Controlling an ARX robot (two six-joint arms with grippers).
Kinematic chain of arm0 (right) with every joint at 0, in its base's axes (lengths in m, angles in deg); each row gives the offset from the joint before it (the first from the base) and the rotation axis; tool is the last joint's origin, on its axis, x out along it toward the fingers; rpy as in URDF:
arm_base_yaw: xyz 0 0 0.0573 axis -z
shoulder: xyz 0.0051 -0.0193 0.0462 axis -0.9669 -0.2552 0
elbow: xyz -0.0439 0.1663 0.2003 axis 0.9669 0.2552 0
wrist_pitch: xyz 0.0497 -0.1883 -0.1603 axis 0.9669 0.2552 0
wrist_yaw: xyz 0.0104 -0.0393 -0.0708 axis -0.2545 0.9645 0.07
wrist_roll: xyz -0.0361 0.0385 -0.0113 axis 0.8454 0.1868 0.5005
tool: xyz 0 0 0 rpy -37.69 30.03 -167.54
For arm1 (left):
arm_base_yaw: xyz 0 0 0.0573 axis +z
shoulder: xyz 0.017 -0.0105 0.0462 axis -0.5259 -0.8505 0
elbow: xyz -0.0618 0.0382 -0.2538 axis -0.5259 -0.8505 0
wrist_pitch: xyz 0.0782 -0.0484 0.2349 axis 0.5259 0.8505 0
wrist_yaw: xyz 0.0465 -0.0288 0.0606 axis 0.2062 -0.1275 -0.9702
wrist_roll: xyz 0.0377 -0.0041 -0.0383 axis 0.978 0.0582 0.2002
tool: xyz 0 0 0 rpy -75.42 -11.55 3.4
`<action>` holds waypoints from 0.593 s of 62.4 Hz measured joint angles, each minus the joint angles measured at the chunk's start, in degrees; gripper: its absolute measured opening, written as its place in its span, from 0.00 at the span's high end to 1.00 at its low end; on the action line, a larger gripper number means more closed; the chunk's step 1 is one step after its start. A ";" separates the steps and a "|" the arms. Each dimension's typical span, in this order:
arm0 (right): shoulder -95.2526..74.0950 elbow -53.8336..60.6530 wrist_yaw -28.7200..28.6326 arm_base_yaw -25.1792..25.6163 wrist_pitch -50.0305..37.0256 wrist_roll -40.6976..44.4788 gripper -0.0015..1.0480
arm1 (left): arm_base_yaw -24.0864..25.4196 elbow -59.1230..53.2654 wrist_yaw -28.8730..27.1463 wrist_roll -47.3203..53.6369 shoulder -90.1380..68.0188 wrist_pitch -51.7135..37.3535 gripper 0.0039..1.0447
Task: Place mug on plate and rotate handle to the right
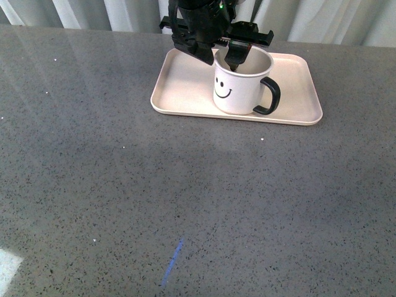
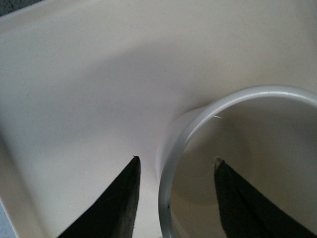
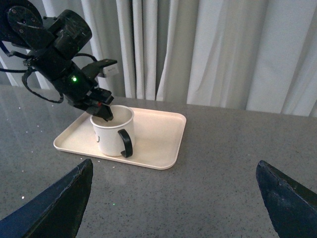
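One white cylindrical mug with a black smiley face; one glossy black loop handle on it; one pale pink-beige rectangular tray; one grey speckled table.

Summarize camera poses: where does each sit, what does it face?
Front view: on the body, looking forward across the table at the mug on the plate; left gripper over the mug.
Left wrist view: close on the mug, its fingers straddling the wall.
Right wrist view: back from the plate, facing it and curtains; right gripper open, left arm visible.
Shared: all show mug and plate.
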 joint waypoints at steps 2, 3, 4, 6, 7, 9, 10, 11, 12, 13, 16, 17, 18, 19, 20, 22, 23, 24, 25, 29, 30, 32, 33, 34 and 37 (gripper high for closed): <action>0.00 0.00 0.00 0.00 0.00 0.00 0.09 | 0.00 -1.36 -0.35 0.37 0.77 -0.92 0.42; 0.00 0.00 0.00 0.00 0.00 0.00 0.09 | 0.00 -2.03 -0.46 0.50 1.16 -1.38 0.40; 0.00 0.00 -0.02 0.00 0.00 0.00 0.09 | 0.02 -3.50 -0.81 0.76 2.05 -2.38 0.37; 0.00 0.00 -0.02 0.00 0.00 0.00 0.09 | 0.09 -4.92 -0.85 0.79 3.02 -3.34 0.34; 0.00 0.00 -0.02 0.00 0.00 0.00 0.09 | 0.20 -6.43 -0.72 0.87 4.09 -4.44 0.30; 0.00 0.00 0.00 0.00 0.00 0.00 0.09 | 0.33 -7.96 -0.79 1.07 5.27 -5.60 0.27; 0.00 0.00 0.00 0.00 0.00 0.02 0.09 | 0.44 -9.51 -1.11 1.38 6.49 -6.78 0.23; 0.00 0.00 0.00 0.00 0.00 0.02 0.09 | 0.50 -10.29 -1.40 1.44 7.10 -7.37 0.22; 0.00 0.00 0.00 0.00 0.00 0.00 0.09 | 0.61 -11.76 -1.62 1.53 8.39 -8.50 0.18; 0.00 0.00 0.00 0.00 0.00 0.02 0.09 | 0.77 -13.33 -1.53 1.51 9.79 -9.73 0.15; 0.00 0.00 0.00 0.00 0.00 0.00 0.09 | 1.20 -16.37 -0.87 1.51 12.61 -12.26 0.08; 0.00 0.00 0.00 0.00 0.00 0.00 0.09 | 1.31 -17.14 -0.81 1.57 13.31 -12.90 0.07; 0.00 0.00 0.00 0.00 0.00 0.00 0.09 | 1.53 -18.60 -0.70 1.62 14.80 -14.23 0.07; 0.00 0.00 0.00 0.00 0.00 0.00 0.09 | 1.62 -19.32 -0.63 1.55 15.45 -14.86 0.07; 0.00 0.00 0.00 0.00 0.00 0.00 0.09 | 1.73 -20.02 -0.50 1.53 16.13 -15.56 0.08; 0.00 0.00 0.00 0.00 0.00 0.02 0.09 | 2.03 -22.14 0.13 1.18 18.19 -17.68 0.09; 0.00 0.00 0.00 0.00 0.00 0.00 0.09 | 2.27 -23.61 0.66 0.81 19.52 -19.21 0.09; 0.00 0.00 0.00 0.00 0.00 0.02 0.09 | 2.36 -24.35 0.85 0.63 20.17 -20.06 0.09; 0.00 0.00 0.00 0.00 0.00 0.00 0.09 | 2.64 -26.47 1.33 -0.15 22.08 -22.51 0.09; 0.00 0.00 0.00 0.00 0.00 0.00 0.09 | 2.80 -36.52 -7.21 -2.03 28.04 -38.84 0.15; 0.00 0.00 -0.02 0.00 0.00 0.00 0.09 | 2.69 -39.82 -12.22 -2.08 29.40 -45.05 0.18; 0.00 0.00 -0.04 0.00 0.00 0.02 0.09 | 2.91 -46.86 -19.91 -2.16 32.35 -56.72 0.25; 0.00 0.00 -0.04 0.00 0.00 0.00 0.09 | 3.13 -50.45 -23.04 -2.25 33.86 -61.77 0.29; 0.00 0.00 0.00 0.00 0.00 0.00 0.09 | 3.52 -54.16 -25.55 -2.29 35.50 -66.62 0.32; 0.00 0.00 0.02 0.00 0.00 0.00 0.09 | 4.57 -60.94 -27.43 -2.38 38.58 -74.62 0.39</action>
